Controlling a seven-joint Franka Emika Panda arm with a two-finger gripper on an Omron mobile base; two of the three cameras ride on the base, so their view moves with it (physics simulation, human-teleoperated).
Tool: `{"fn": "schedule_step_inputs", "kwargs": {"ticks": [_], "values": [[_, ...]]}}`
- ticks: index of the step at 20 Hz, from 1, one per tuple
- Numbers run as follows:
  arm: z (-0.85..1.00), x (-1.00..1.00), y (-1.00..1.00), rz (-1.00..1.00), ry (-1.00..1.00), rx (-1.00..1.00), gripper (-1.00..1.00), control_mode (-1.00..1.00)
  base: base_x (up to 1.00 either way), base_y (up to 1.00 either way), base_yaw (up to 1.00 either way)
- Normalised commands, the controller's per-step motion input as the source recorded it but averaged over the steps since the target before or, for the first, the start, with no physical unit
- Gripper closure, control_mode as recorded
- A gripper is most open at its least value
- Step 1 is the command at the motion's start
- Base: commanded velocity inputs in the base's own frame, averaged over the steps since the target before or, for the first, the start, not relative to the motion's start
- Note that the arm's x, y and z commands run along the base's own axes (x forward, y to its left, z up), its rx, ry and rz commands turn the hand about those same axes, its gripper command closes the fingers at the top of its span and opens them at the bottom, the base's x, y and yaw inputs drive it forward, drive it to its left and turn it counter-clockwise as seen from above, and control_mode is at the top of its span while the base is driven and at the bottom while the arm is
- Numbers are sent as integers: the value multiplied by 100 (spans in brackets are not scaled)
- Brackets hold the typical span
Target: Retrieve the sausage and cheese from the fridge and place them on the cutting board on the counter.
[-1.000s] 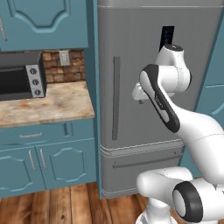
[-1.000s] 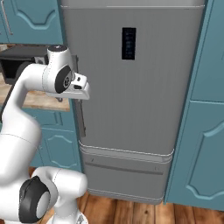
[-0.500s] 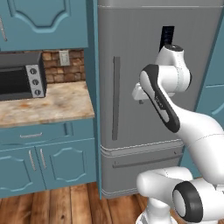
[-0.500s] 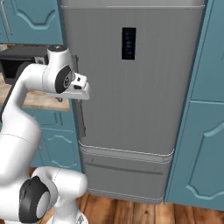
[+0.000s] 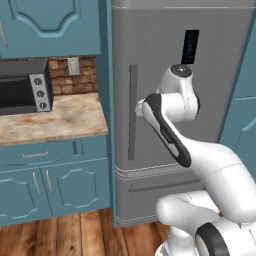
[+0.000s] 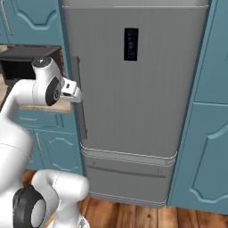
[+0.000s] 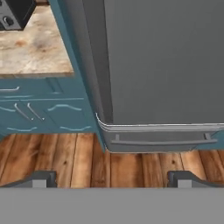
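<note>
Right base view puts my gripper (image 6: 76,92) just beside the long vertical bar handle (image 6: 80,99) of the tall grey metallic fridge (image 6: 133,102), my fingers spread wide and holding nothing. The fridge door is shut, so the sausage and cheese stay hidden behind it. I judge the door heavy and stiff on its seal, and the smooth bar likely slippery; I would clamp around the bar near mid-height and pull steadily. The fridge looks plain brushed grey, with a small dark display panel (image 6: 131,44) high on the door and a drawer front (image 6: 129,174) below.
</note>
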Motion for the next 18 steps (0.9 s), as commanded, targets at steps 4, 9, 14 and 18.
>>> {"fn": "schedule_step_inputs", "kwargs": {"ticks": [4,9,14,18], "values": [[-26,59,22,-8,-2,-2,-100,-100,0,0,0],[-17,56,12,-9,-2,0,-100,-100,0,0,0],[-5,50,12,-2,-7,0,-100,-100,0,0,0],[0,50,4,0,-2,0,-100,-100,0,0,0]]}}
